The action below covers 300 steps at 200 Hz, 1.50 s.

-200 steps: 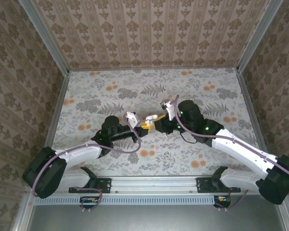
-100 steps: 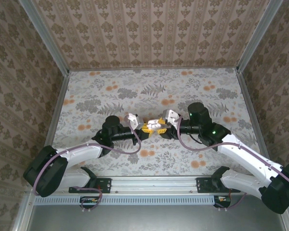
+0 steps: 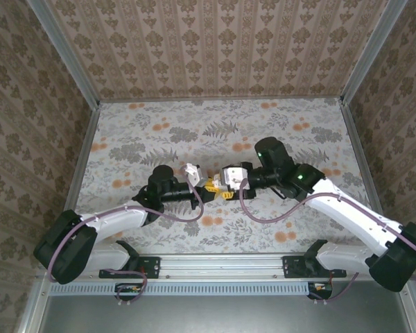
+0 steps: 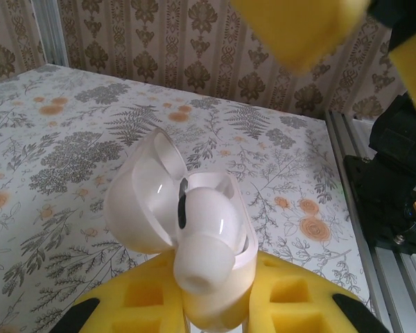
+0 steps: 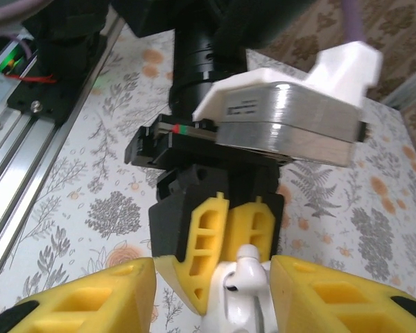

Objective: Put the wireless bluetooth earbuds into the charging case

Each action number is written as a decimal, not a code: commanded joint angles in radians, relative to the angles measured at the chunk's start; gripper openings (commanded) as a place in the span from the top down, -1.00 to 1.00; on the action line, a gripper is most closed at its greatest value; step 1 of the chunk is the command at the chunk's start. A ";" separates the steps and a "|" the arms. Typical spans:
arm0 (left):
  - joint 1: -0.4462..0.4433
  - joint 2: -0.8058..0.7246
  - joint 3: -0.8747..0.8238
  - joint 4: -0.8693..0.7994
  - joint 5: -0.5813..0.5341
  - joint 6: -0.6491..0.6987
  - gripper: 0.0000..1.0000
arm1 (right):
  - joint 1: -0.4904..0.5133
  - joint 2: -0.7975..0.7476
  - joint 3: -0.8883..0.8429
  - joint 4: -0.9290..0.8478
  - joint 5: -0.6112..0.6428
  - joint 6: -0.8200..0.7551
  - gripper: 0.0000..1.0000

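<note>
Out in front of us, our left fingers [image 4: 139,302] clamp the open charging case [image 4: 140,208]. Our right fingers [image 5: 90,305] sit apart, one each side of the earbud [image 4: 204,239] poking out.

left end effector [image 3: 209,184]: clamped | right end effector [image 3: 223,191]: fingers apart | tips meeting

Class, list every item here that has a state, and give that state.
charging case: lid open, clamped upright.
earbud: sitting in the case's opening, protruding.
left end effector: shut on charging case.
right end effector: open, fingers either side of the earbud.
</note>
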 commanded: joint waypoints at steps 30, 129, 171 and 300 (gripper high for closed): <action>0.009 -0.008 0.039 -0.027 0.045 0.036 0.67 | 0.037 0.073 0.069 -0.045 0.050 -0.156 0.07; 0.004 -0.010 0.056 -0.068 0.054 0.057 0.67 | 0.055 0.143 0.127 -0.120 0.121 -0.223 0.10; 0.002 -0.031 0.062 -0.111 0.026 0.088 0.67 | 0.074 0.168 0.159 -0.211 0.185 -0.262 0.17; 0.009 -0.048 0.049 -0.107 -0.013 0.091 0.67 | 0.085 0.126 0.135 -0.249 0.176 -0.331 0.52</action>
